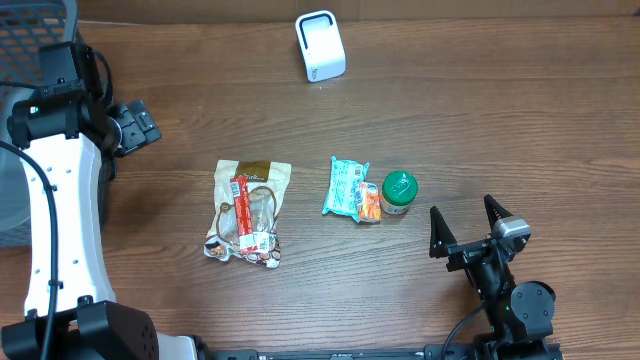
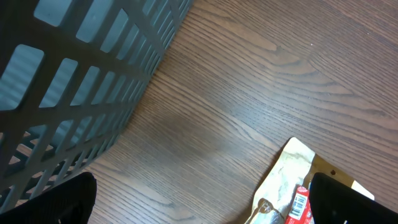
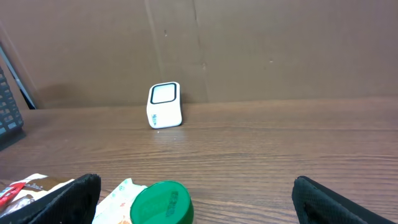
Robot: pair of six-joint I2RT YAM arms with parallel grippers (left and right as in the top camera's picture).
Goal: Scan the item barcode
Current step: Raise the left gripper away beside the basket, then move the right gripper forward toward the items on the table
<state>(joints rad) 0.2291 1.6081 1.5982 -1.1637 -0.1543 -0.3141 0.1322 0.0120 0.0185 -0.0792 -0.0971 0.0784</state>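
Left jaws wide apart, empty, by basket (image 1: 25, 45), right jaws wide apart, empty, near green-lidded jar (image 1: 398, 192), white scanner (image 1: 320, 46) far across desk (image 1: 500, 100)

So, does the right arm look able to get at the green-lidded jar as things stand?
Probably yes. The right end effector stands open just short of the green-lidded jar, with only bare table between them. The teal packet lies close on the jar's far side, so it might get nudged.
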